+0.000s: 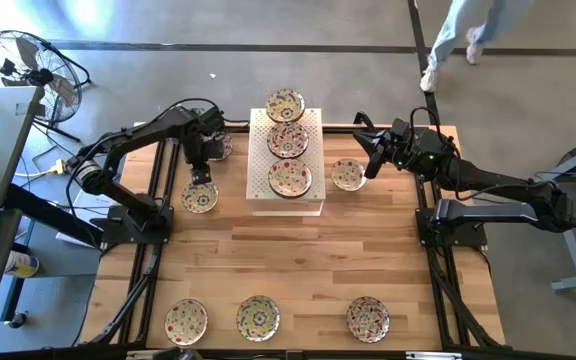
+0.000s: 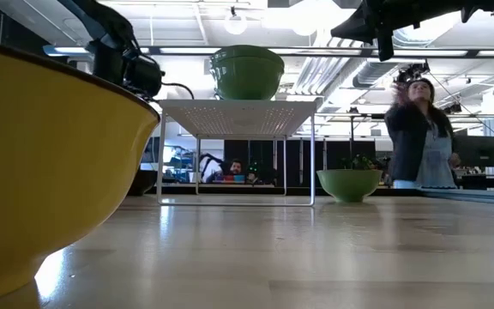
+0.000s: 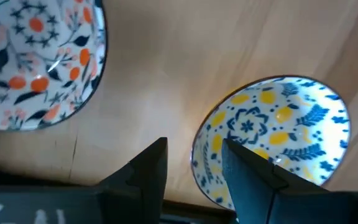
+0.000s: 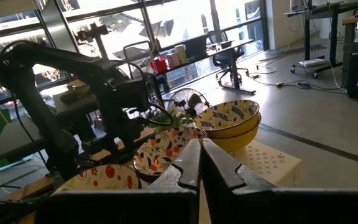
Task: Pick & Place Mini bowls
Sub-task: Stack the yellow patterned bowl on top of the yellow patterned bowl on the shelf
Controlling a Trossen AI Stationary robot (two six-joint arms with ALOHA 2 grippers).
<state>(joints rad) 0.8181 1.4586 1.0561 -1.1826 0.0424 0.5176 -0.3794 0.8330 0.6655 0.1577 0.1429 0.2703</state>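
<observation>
While left gripper (image 3: 194,171) jaws straddle blue-yellow bowl (image 3: 278,134) rim, bowl cropped; right gripper (image 4: 199,163) pressed together.

Three bowls (image 1: 289,142) on the white block (image 1: 313,203) – three more (image 1: 257,317) along the near edge

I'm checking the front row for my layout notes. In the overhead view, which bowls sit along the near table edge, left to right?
Red-flowered mini bowl → green-and-yellow patterned mini bowl → red-and-green patterned mini bowl.

Two dark jointed arms; black cables; angular black fingers (image 3: 143,180)
</observation>
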